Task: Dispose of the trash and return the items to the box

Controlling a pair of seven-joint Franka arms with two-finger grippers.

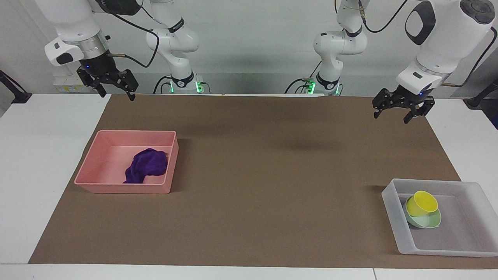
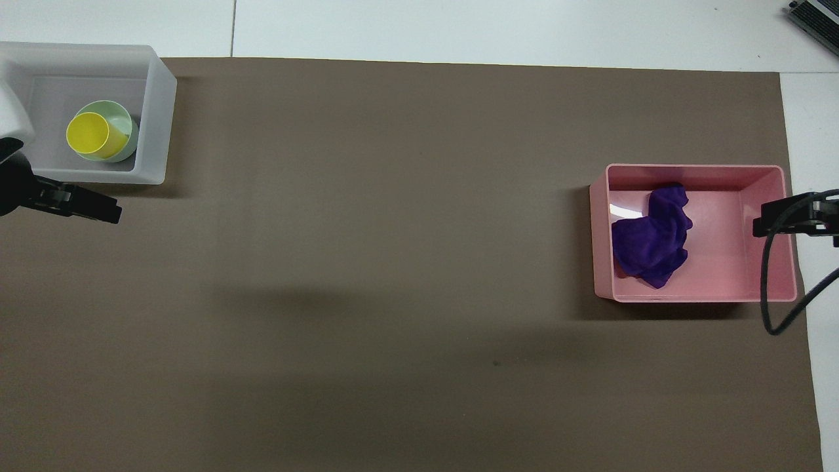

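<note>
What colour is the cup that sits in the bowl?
The cup is bright yellow; the overhead view shows it best, tilted in the mint-green bowl.

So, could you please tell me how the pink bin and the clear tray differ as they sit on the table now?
The pink bin is opaque pink; the clear tray is see-through and whitish. The bin holds a crumpled purple rag; the tray holds a yellow cup resting tilted in a green bowl. The bin sits toward the right arm's end of the table, the tray toward the left arm's end and farther from the robots. Both are open rectangular containers on the brown mat.
</note>
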